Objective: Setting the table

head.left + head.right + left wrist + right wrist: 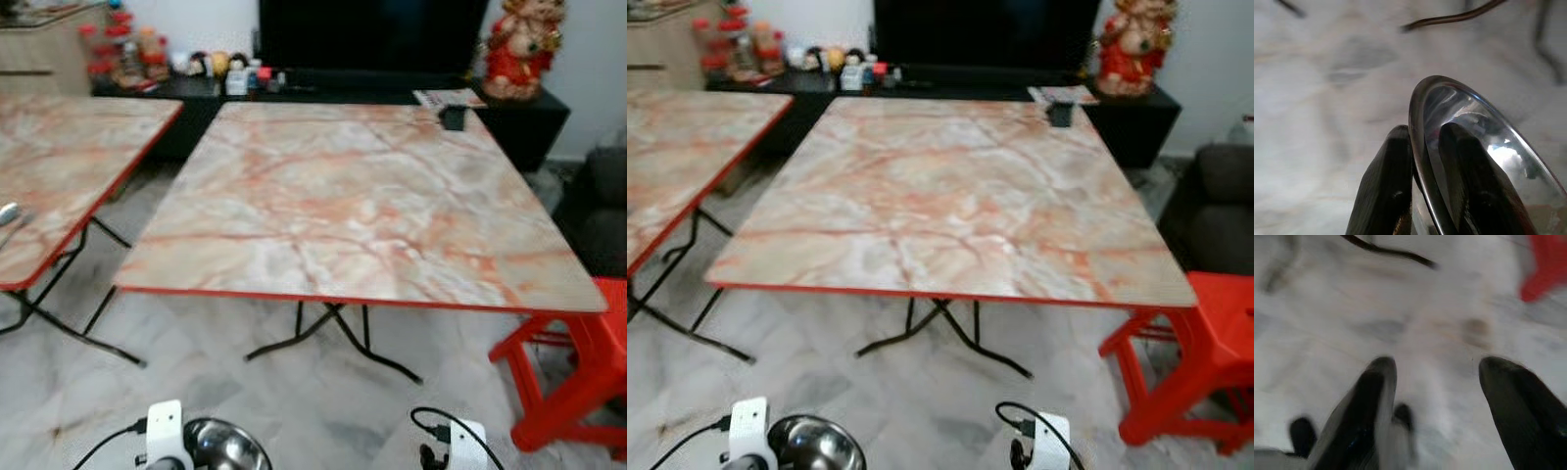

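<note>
The left tool (1425,147) pinches the rim of a steel bowl (1484,147), one finger inside and one outside, held low above the floor (294,411) before the near edge of the marble-patterned table (362,206). The right tool (1437,369) hangs spread, gripping nothing. The bowl is cut off by the frame; the wrist views are blurred.

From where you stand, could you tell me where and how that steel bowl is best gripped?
By its thin rim, as the left tool has it: one finger outside the wall, the other inside the steel bowl. The wall is smooth and curved, so only the edge fits between the fingers. Come in over the rim from the open side.
</note>
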You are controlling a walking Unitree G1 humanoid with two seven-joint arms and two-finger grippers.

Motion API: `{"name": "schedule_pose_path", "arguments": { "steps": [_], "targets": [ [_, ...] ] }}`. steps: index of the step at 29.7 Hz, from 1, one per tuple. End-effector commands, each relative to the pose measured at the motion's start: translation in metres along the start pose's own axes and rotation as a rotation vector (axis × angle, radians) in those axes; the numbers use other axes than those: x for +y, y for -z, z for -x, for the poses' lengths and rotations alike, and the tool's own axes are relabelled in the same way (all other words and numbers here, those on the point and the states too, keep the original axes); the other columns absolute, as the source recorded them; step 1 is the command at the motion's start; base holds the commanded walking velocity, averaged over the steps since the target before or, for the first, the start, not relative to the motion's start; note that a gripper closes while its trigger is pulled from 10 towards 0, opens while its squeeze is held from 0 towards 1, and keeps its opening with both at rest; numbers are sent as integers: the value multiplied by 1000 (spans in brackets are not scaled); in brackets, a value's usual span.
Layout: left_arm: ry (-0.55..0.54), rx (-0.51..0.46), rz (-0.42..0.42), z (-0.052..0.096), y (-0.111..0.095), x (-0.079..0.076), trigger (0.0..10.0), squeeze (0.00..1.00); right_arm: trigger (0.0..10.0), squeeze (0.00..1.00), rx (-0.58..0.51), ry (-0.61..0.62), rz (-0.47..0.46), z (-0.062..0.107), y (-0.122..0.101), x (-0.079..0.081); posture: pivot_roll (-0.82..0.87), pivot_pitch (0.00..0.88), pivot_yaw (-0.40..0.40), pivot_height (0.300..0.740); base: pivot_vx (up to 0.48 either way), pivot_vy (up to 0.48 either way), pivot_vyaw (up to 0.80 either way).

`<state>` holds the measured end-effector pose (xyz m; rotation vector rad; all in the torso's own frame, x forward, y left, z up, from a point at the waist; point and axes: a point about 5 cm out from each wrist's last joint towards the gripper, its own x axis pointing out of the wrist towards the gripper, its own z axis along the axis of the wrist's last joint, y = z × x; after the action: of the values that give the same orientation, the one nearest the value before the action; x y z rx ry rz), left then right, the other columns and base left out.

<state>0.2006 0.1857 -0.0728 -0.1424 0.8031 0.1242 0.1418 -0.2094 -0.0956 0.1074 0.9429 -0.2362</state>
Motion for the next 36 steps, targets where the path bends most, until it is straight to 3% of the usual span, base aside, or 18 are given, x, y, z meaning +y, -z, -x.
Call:
{"name": "schedule_pose_path", "arguments": {
  "steps": [1,16,25,26,28,29,30,36],
  "targets": [
    [-32,-8,-23,1,-3,15,10000,0,10000,0,-49,-23,-1,-3,-14,10,-15,0,-35,740,251,-307,0],
    [-48,-34,13,1,-7,14,10000,0,10000,0,-52,-18,-4,-4,-16,8,-14,0,-49,740,252,-306,0],
    [-136,-47,52,5,-3,31,10000,0,10000,0,-51,-15,-8,-4,-16,8,-12,0,-51,740,28,-32,0],
    [-217,-59,63,9,2,44,10000,0,10000,0,-50,-14,-9,-4,-16,8,-7,0,-53,740,0,0,0],
    [-257,-68,77,12,3,51,10000,0,10000,0,-49,-14,-9,-4,-16,8,-5,0,-55,740,0,0,0],
    [-329,-98,126,16,3,62,10000,0,10000,0,-50,-14,-10,-4,-17,8,1,0,-62,740,0,0,0],
    [-393,-143,171,19,-2,74,10000,0,10000,0,-50,-16,-6,-4,-17,8,3,0,-63,740,0,0,0],
    [-581,-305,225,32,-25,107,10000,0,10000,0,-50,-24,9,-5,-20,8,32,0,-82,740,0,0,0]
  ]
}}
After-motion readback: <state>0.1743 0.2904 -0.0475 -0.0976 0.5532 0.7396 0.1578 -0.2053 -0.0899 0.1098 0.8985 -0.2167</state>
